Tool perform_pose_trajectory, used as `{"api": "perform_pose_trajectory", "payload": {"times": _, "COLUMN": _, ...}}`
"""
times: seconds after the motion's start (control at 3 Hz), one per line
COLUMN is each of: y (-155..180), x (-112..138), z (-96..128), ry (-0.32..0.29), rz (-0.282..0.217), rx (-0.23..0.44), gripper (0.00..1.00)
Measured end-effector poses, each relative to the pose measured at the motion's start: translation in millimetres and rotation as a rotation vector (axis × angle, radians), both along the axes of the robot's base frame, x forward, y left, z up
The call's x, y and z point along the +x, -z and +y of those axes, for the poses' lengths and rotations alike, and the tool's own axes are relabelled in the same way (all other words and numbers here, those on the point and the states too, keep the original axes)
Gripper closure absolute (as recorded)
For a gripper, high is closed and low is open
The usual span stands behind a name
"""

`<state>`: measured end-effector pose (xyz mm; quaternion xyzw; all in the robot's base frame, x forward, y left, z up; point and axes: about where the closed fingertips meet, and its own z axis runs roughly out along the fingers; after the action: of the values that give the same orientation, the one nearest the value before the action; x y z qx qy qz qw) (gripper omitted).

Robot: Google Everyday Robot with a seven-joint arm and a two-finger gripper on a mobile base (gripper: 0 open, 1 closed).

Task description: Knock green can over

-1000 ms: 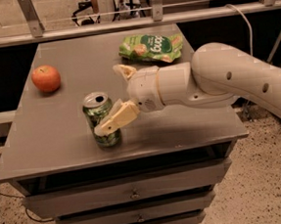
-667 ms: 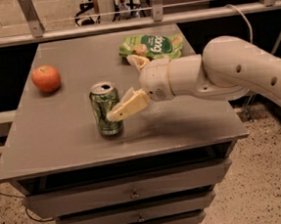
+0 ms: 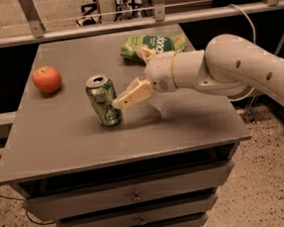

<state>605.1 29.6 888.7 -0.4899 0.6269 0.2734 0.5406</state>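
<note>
The green can (image 3: 102,100) stands on the grey table (image 3: 75,141), left of centre, its silver top leaning slightly to the left. My gripper (image 3: 128,78) comes in from the right on the white arm (image 3: 227,68). Its fingers are spread open. The lower pale finger (image 3: 133,93) touches the can's right side at about mid height. The upper finger (image 3: 144,53) points toward the back, in front of the green snack bag (image 3: 152,46). Nothing is held.
An apple (image 3: 46,79) lies at the table's left side, behind and left of the can. The snack bag lies at the back centre. Drawers (image 3: 134,198) sit under the tabletop. A railing (image 3: 124,23) runs behind the table.
The can has shifted toward the back of the table and now leans slightly left. My gripper has moved toward the back, its lower finger staying against the can's right side.
</note>
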Motion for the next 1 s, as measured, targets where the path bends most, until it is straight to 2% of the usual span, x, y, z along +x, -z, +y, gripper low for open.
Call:
{"api": "perform_pose_trajectory", "payload": {"times": 0.33, "y": -5.1, "x": 11.4, "z": 3.5, "ry": 0.009, "rz": 0.005, "rx": 0.017, "gripper": 0.00}}
{"api": "perform_pose_trajectory", "payload": {"times": 1.0, "y": -8.3, "x": 14.4, "z": 39.7, "ry": -0.004, "rz": 0.100, "rx": 0.092, "gripper": 0.00}}
